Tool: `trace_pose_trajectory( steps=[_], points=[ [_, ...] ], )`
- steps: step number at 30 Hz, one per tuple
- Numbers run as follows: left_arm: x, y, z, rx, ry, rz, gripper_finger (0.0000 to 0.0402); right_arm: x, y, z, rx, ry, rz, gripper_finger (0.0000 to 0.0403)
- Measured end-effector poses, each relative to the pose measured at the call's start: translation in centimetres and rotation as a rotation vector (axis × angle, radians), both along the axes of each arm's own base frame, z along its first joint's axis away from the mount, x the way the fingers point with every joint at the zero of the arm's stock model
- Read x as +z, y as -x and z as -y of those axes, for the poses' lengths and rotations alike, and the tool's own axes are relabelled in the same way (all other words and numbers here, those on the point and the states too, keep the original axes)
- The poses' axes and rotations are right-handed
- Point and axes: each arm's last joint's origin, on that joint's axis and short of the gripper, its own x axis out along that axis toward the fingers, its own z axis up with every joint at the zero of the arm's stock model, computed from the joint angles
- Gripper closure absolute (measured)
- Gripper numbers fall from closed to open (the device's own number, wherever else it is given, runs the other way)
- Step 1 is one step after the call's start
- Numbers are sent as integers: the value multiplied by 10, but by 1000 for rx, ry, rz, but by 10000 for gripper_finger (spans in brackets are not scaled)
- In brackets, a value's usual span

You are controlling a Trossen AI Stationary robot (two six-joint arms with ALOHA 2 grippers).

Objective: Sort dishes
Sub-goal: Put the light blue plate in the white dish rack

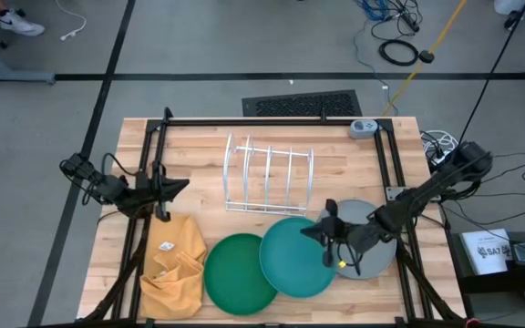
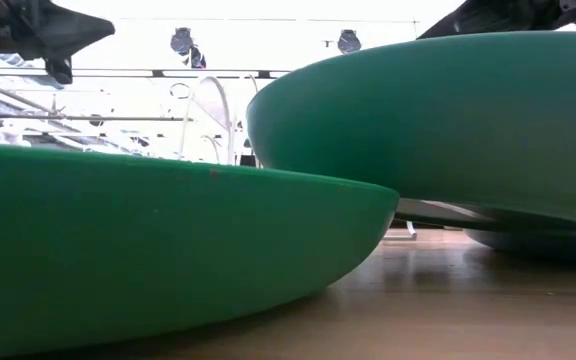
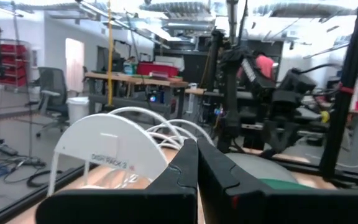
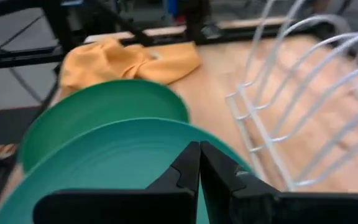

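The right claw (image 1: 328, 239) is hovering with its fingers pressed narrow and holding nothing, well above the teal plate (image 1: 292, 257), which is lying on the desk (image 1: 199, 155) overlapping the dark green plate (image 1: 239, 272) and the grey plate (image 1: 378, 257). To lift it cleanly, the claw is probably needing to open and pinch the raised rim before tilting it toward the white wire rack (image 1: 268, 177). The left claw (image 1: 173, 189) is waiting narrow beside the mustard-yellow cloth (image 1: 173, 262).

Two dark jointed arms, black cables, matte black interlocking fingers (image 3: 194, 180), yellow marking
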Motion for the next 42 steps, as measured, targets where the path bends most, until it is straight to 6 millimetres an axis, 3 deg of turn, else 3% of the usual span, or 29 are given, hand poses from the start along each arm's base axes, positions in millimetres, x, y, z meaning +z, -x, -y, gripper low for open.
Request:
trace_pose_trajectory(
  steps=[10,15,19,22,32,36,42],
  points=[
    [0,0,0,0,2,-2,401,13,-24,8,-61,34,-219,397],
    [0,-2,6,-183,10,18,401,20,-21,14,-130,10,-343,392],
    [-3,-7,10,-223,26,-10,396,16,-15,17,-151,-83,-458,360],
    [-5,-11,12,-225,24,-42,368,13,-12,17,-151,-102,-505,315],
    [3,-23,23,-326,48,37,216,-3,-8,34,-151,-88,-608,152],
    [6,-28,28,-399,44,73,189,-17,-4,41,-170,-104,-639,135],
    [11,-36,34,-433,37,77,185,-33,-4,45,-124,-176,-621,148]
  ],
)
